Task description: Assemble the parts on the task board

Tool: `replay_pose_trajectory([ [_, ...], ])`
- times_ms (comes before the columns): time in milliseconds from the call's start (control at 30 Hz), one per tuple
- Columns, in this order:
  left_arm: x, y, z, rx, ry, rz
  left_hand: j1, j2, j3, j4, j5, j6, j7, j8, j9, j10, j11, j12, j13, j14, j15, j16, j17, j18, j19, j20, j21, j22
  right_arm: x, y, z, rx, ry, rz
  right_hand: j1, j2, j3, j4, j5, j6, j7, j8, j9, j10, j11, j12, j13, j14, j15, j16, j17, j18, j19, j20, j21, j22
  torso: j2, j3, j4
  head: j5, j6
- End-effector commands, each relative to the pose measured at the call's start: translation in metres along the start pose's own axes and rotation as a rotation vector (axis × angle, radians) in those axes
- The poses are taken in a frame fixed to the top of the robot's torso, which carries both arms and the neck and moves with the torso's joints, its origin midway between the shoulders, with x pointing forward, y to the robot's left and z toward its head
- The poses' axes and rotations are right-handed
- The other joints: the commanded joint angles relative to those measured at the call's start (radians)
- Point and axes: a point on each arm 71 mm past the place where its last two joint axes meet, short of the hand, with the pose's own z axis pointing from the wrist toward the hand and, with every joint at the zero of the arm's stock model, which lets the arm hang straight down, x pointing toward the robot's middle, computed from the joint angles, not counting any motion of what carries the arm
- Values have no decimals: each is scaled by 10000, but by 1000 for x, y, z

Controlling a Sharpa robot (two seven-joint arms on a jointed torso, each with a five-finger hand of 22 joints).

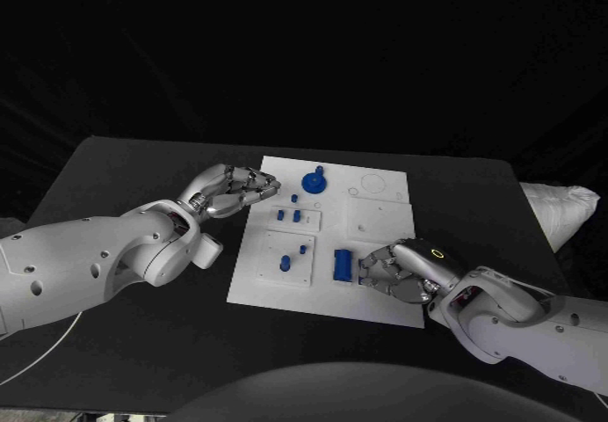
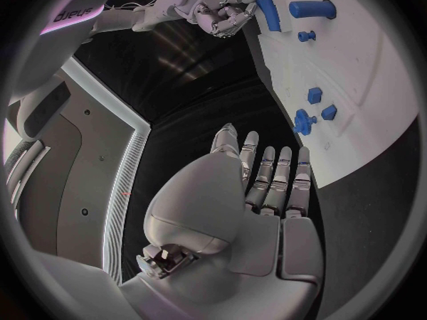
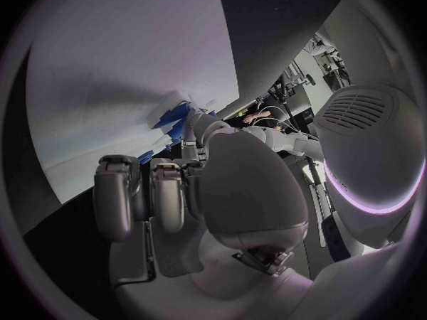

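The right robot hand [image 1: 395, 271] hovers over the white task board's [image 1: 380, 303] near part, fingers touching an upright blue block [image 1: 342, 265]; whether it grips is unclear. Farther off, the left robot hand [image 1: 232, 190] hovers at the board's left edge over the black counter [image 1: 126, 167], fingers curled, holding nothing. A blue disc [image 1: 313, 183] sits beyond.

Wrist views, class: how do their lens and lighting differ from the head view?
Head view: straight edges on the task board, dark surroundings. Left wrist view: fisheye circle, the board's edge bends, the left hand looms large. Right wrist view: same circular distortion, the right hand casts shadow on the board, a purple-lit rim glows.
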Motion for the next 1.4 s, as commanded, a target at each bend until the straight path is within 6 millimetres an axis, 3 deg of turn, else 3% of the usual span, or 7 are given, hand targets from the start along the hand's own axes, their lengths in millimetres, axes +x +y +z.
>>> replay_pose_trajectory([
  [33,4,1,0,-8,241,-71,84,-23,-7,1,52,84,7,49,9,66,-29,43,7,65,-17,32,8,139,57,0,35,14,3,-6,-1,685,352,277,36,143,100,1,-220,-100,-8,38,-45,1041,70,39,2635,1025,23,35,2634,75,409,13,-78,2244,1,-3,4,3,0],
  [133,5,3,-1,-44,261,-94,97,-17,0,-2,57,86,9,51,9,73,-22,41,6,67,-10,32,7,143,58,0,36,14,3,-8,-1,839,404,294,79,205,122,-4,-453,-139,8,38,-83,1041,79,39,2635,1025,25,35,2634,89,375,13,-134,2225,0,-4,12,5,0],
  [633,5,4,-3,-29,242,-104,115,-9,9,-5,63,89,13,55,8,83,-13,38,6,69,-3,33,6,148,60,1,40,13,0,-5,-2,713,102,794,-15,153,-2,86,-533,-155,-32,55,-124,1041,61,39,2635,1025,25,35,2634,110,318,13,-222,2196,2,-1,-4,85,0],
  [833,3,3,-4,165,113,-56,120,-6,12,-3,64,89,15,56,8,88,-12,37,5,70,-2,34,6,150,63,1,42,13,-11,4,-10,77,-757,1221,-577,-280,-780,593,-538,35,-83,252,-84,1041,4,39,2635,1025,14,35,2634,93,351,-4,-157,2219,-4,4,-5,114,0],
  [1067,0,2,-7,477,-110,31,107,-5,4,9,58,86,19,56,6,93,-16,32,4,67,-12,30,4,152,71,5,49,14,-46,17,-12,-675,-2233,1686,-649,-441,-2010,1456,-529,200,-198,562,35,1041,-114,39,2635,1025,-76,35,2634,36,491,-71,69,2296,-17,1,-24,107,0],
  [1300,-1,-1,-10,884,-316,104,-38,-27,-95,24,0,93,-12,71,2,106,-64,-12,-1,-155,-93,-164,-25,113,68,13,58,1,-94,22,-6,-1281,-4188,2081,-1463,-15,-2459,1650,-474,620,-388,788,8,1041,-292,39,2635,1025,-237,35,2634,-60,728,-218,447,2423,-59,-1,-49,23,0],
  [1400,-2,-3,-12,1291,-575,142,-254,-45,-243,18,-61,79,-71,76,-9,56,-187,-100,-7,-670,-225,-625,-74,111,-81,-51,-10,-50,-115,19,-2,-1184,-4816,2841,-1881,547,-2411,1560,-405,451,-280,771,-62,1041,-204,39,2635,644,-118,-610,1676,300,-236,-104,-1109,1888,-77,-6,-47,21,0],
])
